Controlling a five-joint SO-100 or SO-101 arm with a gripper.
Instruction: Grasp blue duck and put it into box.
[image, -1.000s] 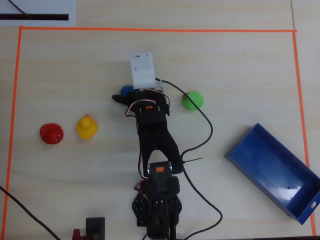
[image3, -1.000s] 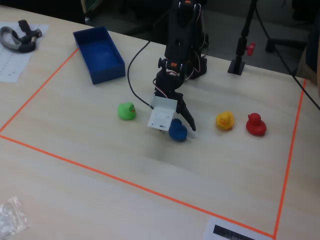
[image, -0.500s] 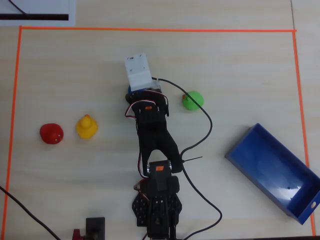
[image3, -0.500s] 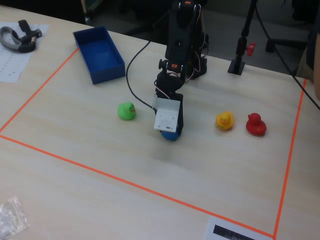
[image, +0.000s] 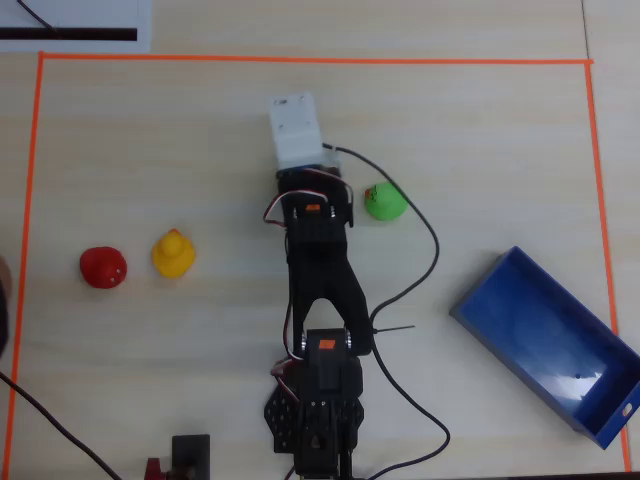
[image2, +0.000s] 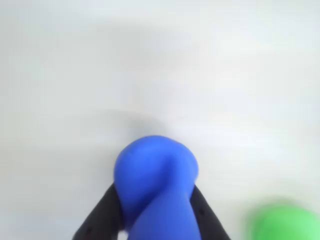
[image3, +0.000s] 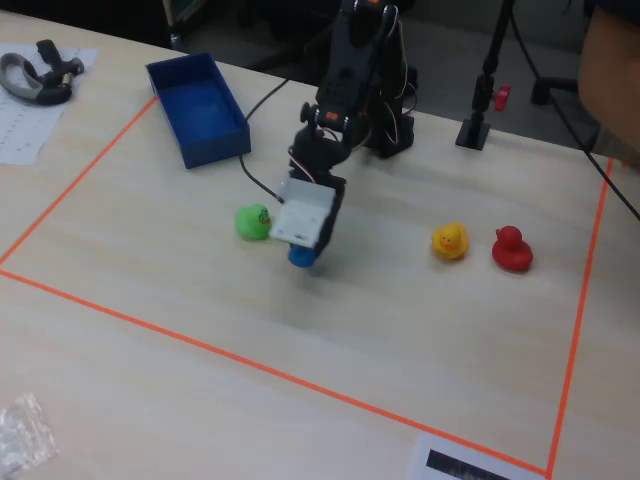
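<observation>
The blue duck (image2: 155, 175) sits between my two black fingers (image2: 102, 212) in the wrist view, and both press against its sides. In the fixed view it (image3: 301, 257) pokes out below the white wrist housing, at or just above the table. My gripper (image3: 303, 250) is shut on it. In the overhead view the white housing (image: 297, 130) hides the duck and the jaws. The blue box (image: 550, 335) lies empty at the right in the overhead view. In the fixed view it (image3: 195, 100) is at the back left, well away from my gripper.
A green duck (image: 384, 201) stands close beside my gripper, also in the fixed view (image3: 252, 221) and the wrist view (image2: 285, 222). A yellow duck (image: 172, 253) and a red duck (image: 103, 267) stand on the other side. Orange tape (image: 300, 60) frames the workspace. A black cable (image: 432, 250) runs past the arm.
</observation>
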